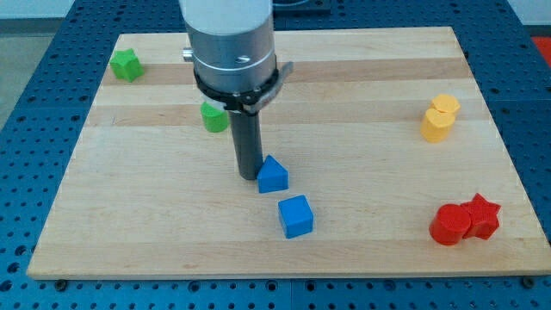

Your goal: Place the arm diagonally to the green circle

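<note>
The green circle sits on the wooden board at upper centre-left, partly hidden behind the arm's grey body. My tip rests on the board below and to the right of it. The tip is right beside the left side of the blue triangular block; I cannot tell if they touch. A blue cube lies just below and right of that block.
A green star is at the board's top left. Two yellow blocks sit together at the right. A red cylinder and a red star sit together at the bottom right. The board's edge runs along the bottom.
</note>
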You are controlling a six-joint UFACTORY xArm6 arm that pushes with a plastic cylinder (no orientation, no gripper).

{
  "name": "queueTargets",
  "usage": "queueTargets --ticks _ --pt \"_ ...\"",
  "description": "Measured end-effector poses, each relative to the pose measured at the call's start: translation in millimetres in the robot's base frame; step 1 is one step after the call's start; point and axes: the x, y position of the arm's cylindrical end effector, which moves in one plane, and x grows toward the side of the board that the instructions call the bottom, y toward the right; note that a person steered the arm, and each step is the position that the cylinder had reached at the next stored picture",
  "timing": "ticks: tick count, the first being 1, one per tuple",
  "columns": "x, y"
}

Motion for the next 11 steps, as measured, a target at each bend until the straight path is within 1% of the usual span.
queueTargets --ticks 2,5,6,7,8,9,10,11 --pt "11 12" --pt "25 14" --pt "-37 14" --pt "-114 14" --pt "-147 -33" --pt "-147 -126" --pt "-147 -135" --pt "-141 -122"
